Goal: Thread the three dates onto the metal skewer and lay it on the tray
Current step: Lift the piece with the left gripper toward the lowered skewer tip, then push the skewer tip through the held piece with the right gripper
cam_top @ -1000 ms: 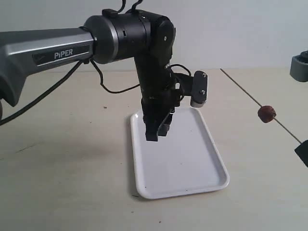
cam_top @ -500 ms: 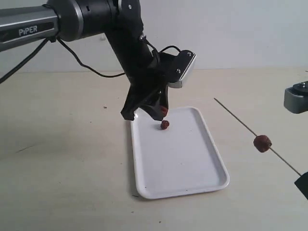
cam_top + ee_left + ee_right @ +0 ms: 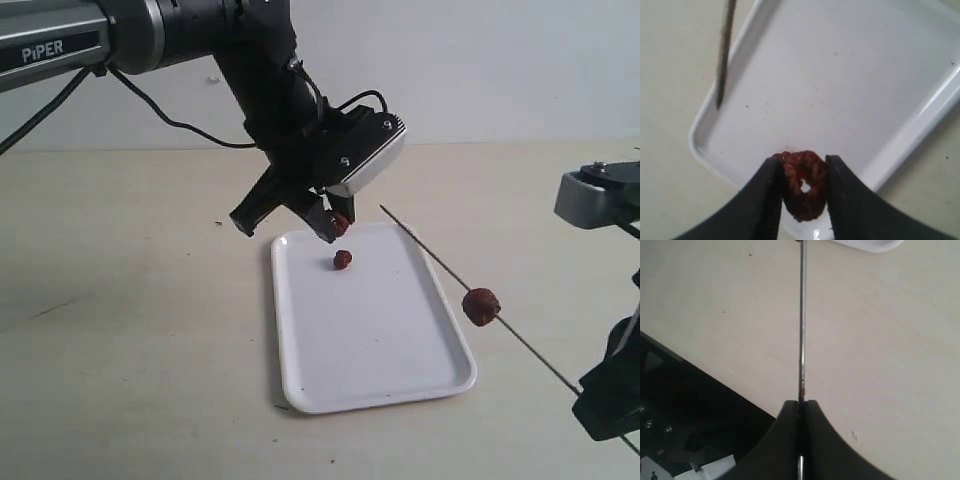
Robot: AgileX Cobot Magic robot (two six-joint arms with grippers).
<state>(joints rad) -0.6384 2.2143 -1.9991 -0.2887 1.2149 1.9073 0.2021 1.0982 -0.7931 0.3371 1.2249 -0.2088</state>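
My left gripper (image 3: 333, 224) is shut on a wrinkled reddish-brown date (image 3: 805, 182) with a hole through it, held above the far end of the white tray (image 3: 400, 350). A second date (image 3: 343, 259) lies on the tray just below it. My right gripper (image 3: 800, 405) is shut on the thin metal skewer (image 3: 801, 325), which slants across the tray's right side with its tip (image 3: 383, 208) near the left gripper. The third date (image 3: 481, 306) sits threaded partway along the skewer. In the left wrist view the skewer tip (image 3: 722, 75) shows beside the tray rim (image 3: 715, 155).
The beige tabletop (image 3: 130, 330) spreads around the tray. The left arm's black cable (image 3: 180, 125) hangs behind it. A dark slab (image 3: 695, 420) shows under the right gripper in its wrist view.
My left gripper has risen from the tray with one date and tilted, uncovering another date on the tray. The skewer with its threaded date has swung leftward, its tip nearing the left gripper.
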